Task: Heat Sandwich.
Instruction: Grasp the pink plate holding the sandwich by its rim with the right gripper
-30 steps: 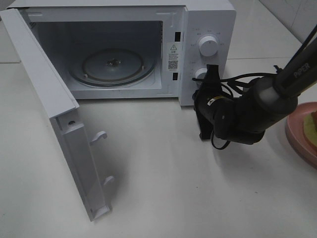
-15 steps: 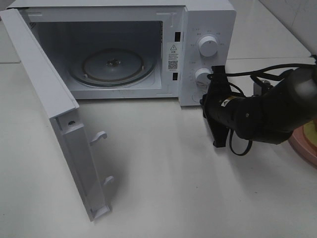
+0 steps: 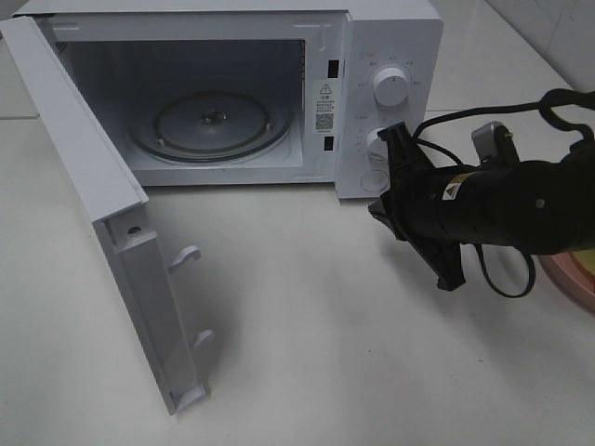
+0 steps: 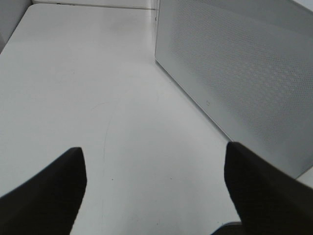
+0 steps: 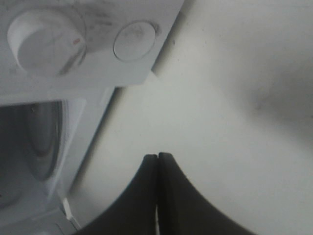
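- Microwave door (image 3: 112,232) stands wide open, swung toward 7 o'clock in the high view. Its latch hooks (image 3: 186,255) face the bare table (image 3: 307,353).
- Left gripper (image 4: 154,149): fingers spread wide with nothing between them, hovering over the table. A perforated grey panel (image 4: 234,73) lies beyond it at 2 o'clock, probably the door's outer face.
- Right gripper (image 5: 157,159): fingers pressed flat together, holding nothing. In the high view it sits at 3 o'clock, just in front of the control panel, near the lower knob (image 5: 46,39) and the round button (image 5: 134,40). I cannot tell whether it touches either.
- Pink plate (image 3: 569,279): only a sliver of rim shows at the 4 o'clock edge, tucked under the right arm.
- Sandwich: only a yellowish edge visible in the high view. On that plate, the rest hidden by the arm or out of frame.
- Microwave (image 3: 390,28) at 12 o'clock, cavity lit, glass turntable (image 3: 209,125) bare.
- Progress, as judged: the door is open, so step one looks done. Left to do: pick up the plate, load it onto the turntable, shut the door, set the knobs. Early stage.
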You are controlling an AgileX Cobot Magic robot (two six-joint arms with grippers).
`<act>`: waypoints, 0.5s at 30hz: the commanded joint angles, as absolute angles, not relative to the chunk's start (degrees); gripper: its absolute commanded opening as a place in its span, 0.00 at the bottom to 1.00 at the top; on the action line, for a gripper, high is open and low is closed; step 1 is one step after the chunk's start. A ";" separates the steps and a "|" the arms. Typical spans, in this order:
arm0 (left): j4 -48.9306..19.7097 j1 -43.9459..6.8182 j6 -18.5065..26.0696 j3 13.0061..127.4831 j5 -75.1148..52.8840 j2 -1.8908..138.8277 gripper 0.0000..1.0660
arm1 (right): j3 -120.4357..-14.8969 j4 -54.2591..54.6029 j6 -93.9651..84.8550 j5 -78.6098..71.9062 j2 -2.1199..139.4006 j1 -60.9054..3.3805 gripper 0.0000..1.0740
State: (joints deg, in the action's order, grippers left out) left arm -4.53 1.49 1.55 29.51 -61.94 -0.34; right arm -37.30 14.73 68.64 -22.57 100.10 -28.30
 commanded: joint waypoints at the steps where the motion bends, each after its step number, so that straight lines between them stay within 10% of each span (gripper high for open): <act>1: -4.70 1.32 1.26 29.39 -61.25 -1.26 0.69 | -37.36 3.61 67.67 -13.64 96.72 -26.93 0.00; 15: -4.70 1.32 1.26 29.39 -61.25 -1.26 0.69 | -37.53 -8.65 48.64 10.08 87.66 -19.48 0.00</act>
State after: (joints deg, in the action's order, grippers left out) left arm -4.53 1.49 1.55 29.51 -61.94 -0.34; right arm -37.24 -8.59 55.75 5.33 89.15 -20.74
